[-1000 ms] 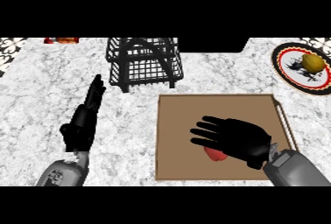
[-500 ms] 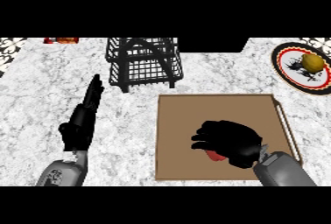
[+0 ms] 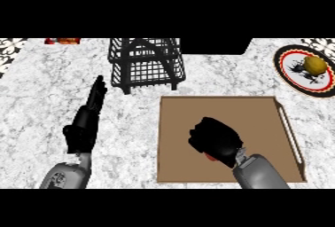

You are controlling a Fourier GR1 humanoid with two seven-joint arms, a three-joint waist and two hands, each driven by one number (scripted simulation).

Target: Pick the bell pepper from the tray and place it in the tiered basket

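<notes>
Right hand (image 3: 215, 138) curls round the red bell pepper (image 3: 208, 156), mostly hidden, on the brown tray (image 3: 189, 111). It should lift straight up, clear of the rim, before swinging to the tiered basket (image 3: 145, 66). Left hand (image 3: 85, 126) rests straight-fingered on the counter (image 3: 39, 97).

The tray (image 3: 196, 111) looks matt wood, the counter (image 3: 39, 111) veined stone, the tiered basket (image 3: 147, 71) black metal wire.
</notes>
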